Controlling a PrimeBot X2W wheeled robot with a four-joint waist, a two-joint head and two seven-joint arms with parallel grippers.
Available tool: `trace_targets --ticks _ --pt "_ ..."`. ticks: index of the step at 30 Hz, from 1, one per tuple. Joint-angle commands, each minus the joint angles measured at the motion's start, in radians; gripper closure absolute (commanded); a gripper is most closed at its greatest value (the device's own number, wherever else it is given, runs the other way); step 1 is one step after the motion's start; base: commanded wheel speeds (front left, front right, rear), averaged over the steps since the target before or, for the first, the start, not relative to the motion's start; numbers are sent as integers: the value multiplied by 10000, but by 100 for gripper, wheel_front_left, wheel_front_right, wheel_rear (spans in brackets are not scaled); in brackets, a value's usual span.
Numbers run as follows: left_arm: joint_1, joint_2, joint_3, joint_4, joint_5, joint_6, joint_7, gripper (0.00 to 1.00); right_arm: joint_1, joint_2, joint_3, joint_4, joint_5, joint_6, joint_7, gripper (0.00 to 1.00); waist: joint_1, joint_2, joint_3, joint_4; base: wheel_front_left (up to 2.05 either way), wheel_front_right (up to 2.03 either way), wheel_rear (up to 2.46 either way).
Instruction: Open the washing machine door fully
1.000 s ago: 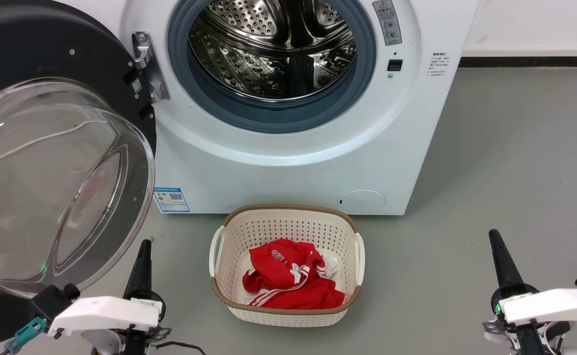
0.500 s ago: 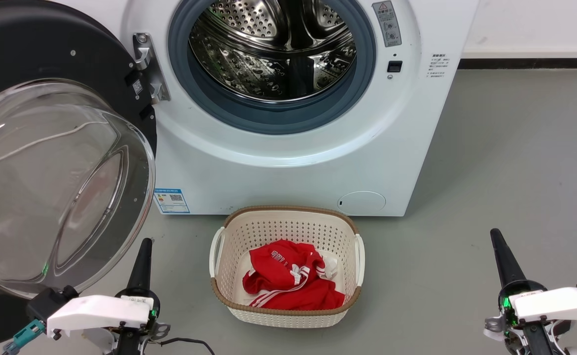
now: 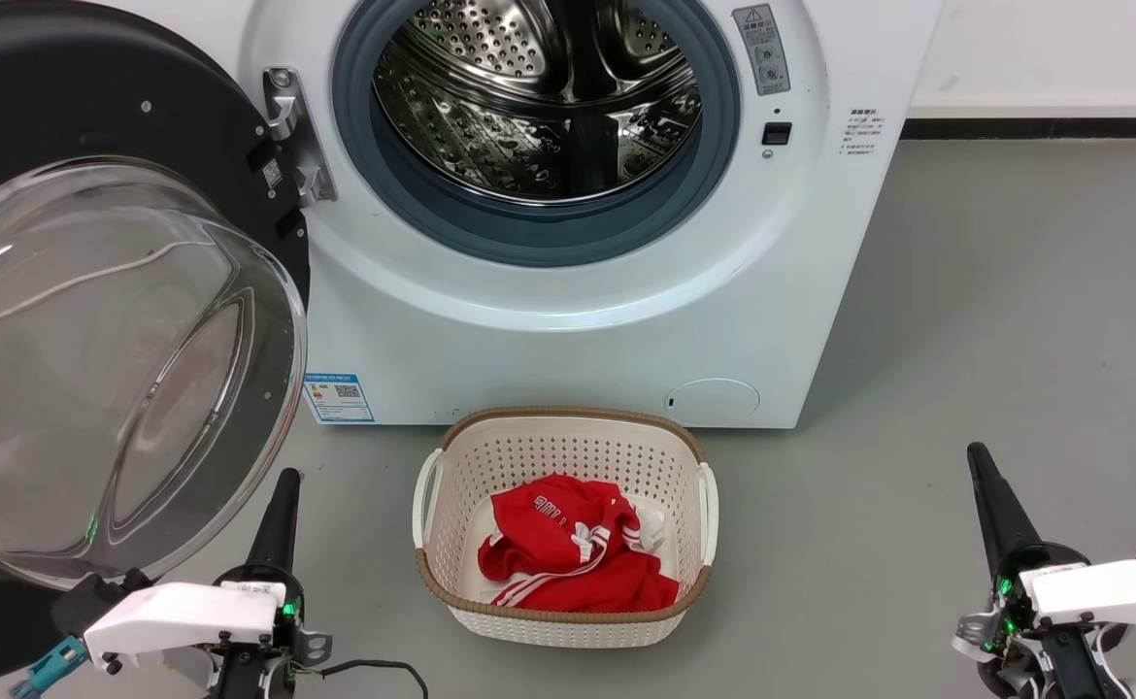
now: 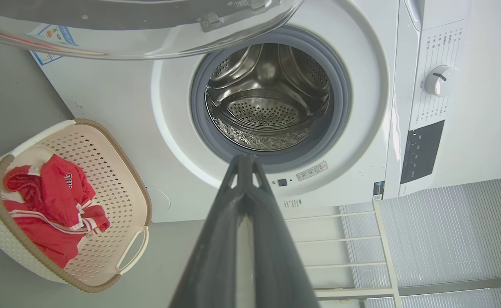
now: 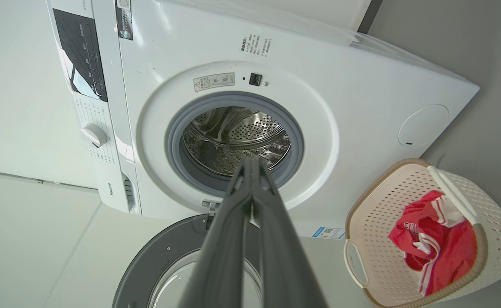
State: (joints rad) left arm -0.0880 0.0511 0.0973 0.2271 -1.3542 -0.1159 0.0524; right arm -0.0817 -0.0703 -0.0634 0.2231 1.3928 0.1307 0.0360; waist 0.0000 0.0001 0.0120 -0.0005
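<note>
At the left of the head view, the washing machine door (image 3: 121, 330) stands swung wide on its hinge beside the drum mouth, glass bowl bulging toward the camera. Its far side is cut off by the picture's edge. The left gripper (image 3: 287, 478) rises near the bowl's lower rim without touching it, fingers pressed together on nothing. The right gripper (image 3: 974, 450), well off over bare floor, is likewise closed and empty.

On the washing machine (image 3: 568, 330) a blue sticker (image 3: 338, 396) carries a QR code, and a grey warning label (image 3: 760, 47) shows a red triangle. The small print on both is too fine to read. In the right wrist view a brand word (image 5: 111, 188) under the dial (image 5: 93, 135) looks like Hisense. Before the machine sits a cream basket (image 3: 451, 582) with a red garment (image 3: 568, 553) whose white lettering is unreadable.
</note>
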Motion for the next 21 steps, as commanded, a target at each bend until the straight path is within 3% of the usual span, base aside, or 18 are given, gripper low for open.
trace_targets --ticks 1,21 --pt "-196 1 29 -11 -187 -70 62 100 -146 -36 -32 -15 179 1 32 100 0 -1 -3 1 0 0 0" --pt "-230 -9 144 137 -1811 -145 458 100 -246 2 -187 144 1700 1 425 100 0 -1 -57 3 0 0 0"
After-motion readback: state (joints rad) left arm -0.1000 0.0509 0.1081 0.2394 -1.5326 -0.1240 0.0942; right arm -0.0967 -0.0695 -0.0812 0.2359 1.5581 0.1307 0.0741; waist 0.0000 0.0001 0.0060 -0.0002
